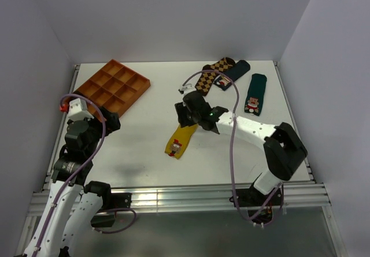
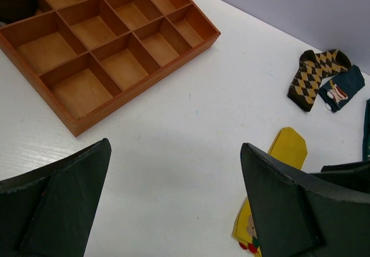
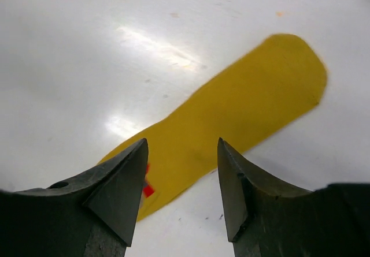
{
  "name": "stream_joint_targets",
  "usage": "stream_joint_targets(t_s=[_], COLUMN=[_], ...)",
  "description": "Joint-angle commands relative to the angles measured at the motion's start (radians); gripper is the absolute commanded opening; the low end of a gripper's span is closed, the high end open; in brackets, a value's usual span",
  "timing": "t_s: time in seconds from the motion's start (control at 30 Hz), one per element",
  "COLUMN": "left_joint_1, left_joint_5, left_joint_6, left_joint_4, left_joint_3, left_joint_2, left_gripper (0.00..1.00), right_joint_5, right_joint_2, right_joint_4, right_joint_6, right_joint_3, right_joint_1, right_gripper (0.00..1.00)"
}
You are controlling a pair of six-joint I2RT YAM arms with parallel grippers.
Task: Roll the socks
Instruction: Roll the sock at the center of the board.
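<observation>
A mustard-yellow sock lies flat on the white table, its small red-and-white figure at the near-left end. My right gripper hovers over the sock's far end. In the right wrist view the right gripper is open, with the sock stretched out beneath and beyond the tips and nothing between the fingers. My left gripper stays at the left, away from the sock. In its own view the left gripper is wide open over bare table, and the sock shows partly behind its right finger.
An orange wooden tray with compartments sits at the back left. A brown-and-tan argyle sock, a dark sock and a dark green Santa sock lie at the back right. White walls enclose the table.
</observation>
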State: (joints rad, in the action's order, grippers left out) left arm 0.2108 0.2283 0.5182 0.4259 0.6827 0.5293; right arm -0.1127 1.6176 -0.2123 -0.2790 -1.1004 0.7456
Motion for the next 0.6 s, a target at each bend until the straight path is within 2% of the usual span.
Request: stream_joint_targets(t_s=[0.0,0.1,0.2,0.3,0.57], left_joint_1=[-0.005,-0.005,-0.005,-0.007,-0.005], left_joint_5=[-0.029,-0.038,-0.044,-0.047,-0.041], left_joint_6=[0.006,0.006,0.005,0.002,0.002], left_joint_4=[-0.030,-0.035,-0.038,-0.038,-0.035], left_joint_3=[0.000,0.002,0.000,0.000,0.001], left_joint_2=[0.024,0.035,0.037,0.038,0.040], left_gripper=[0.99,0.99,0.99,1.00,0.99], right_joint_5=[-0.013,-0.009,-0.068,-0.048,0.019], right_joint_2=[-0.076,-0.090,-0.084,-0.050,0.091], right_joint_4=[0.036,0.042,0.066,0.103,0.125], right_joint_6=[0.132,0.107,0.095,0.112,0.297], right_joint_3=[0.077,0.123,0.154,0.159,0.093], right_joint_1=[0.087,0.124,0.123,0.092,0.040], right_gripper=[0.59,0.59,0.59,0.59,0.60])
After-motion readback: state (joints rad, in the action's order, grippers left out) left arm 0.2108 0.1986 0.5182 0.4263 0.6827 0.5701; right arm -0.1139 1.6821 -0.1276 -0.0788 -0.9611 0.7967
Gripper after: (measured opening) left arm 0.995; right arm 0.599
